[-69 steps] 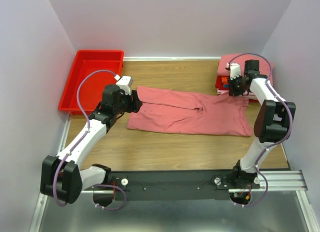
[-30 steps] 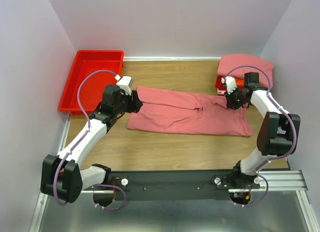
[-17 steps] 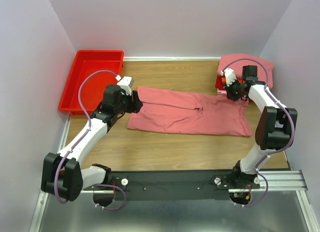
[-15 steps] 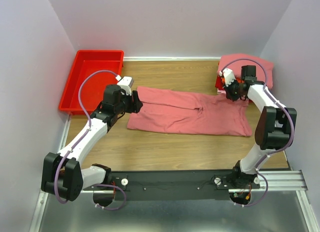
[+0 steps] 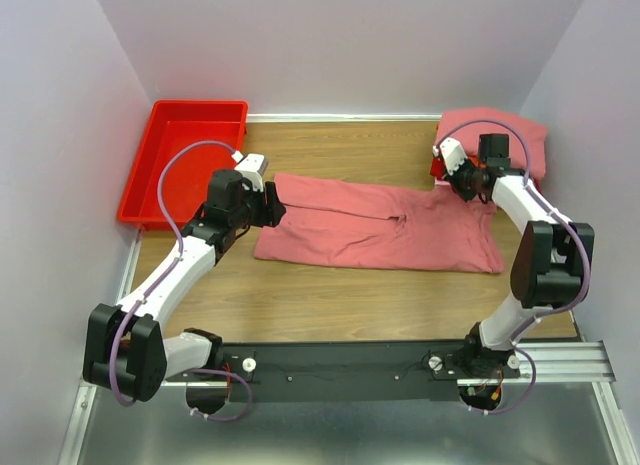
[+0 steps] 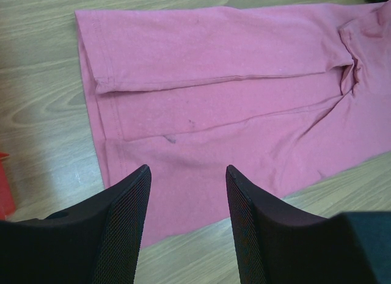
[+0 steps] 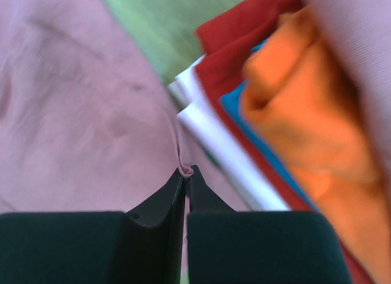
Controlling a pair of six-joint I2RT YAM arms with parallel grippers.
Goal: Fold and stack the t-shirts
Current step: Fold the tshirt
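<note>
Change: the right gripper (image 7: 185, 172) has swung from the stack (image 5: 495, 130) down along the shirt (image 5: 380, 225) and back up to its far right corner. Its jaws are all but shut, and a thin ridge of the shirt's cloth is nipped between the tips. The left gripper (image 6: 186, 171) has not moved. It hangs over the shirt's left end with its jaws about half apart and holds nothing.

Judgement: one corner is secured and the other end is not yet gripped. The next fold probably waits on the left side closing on the hem.

Materials, left fingers outward: directly beneath is soft matte salmon knit, already doubled lengthwise into a long band. Just beyond the tips are two small dark marks, then a stitched hem edge and shallow creases that gather at the far end. Wood-grain table (image 6: 36, 82) lies to either side.

Right fingers outward: smooth pink cloth is at the tips. Just beyond are the stack's folded edges in white, blue, red and orange layers, blurred. From overhead a pink shirt tops the stack.
</note>
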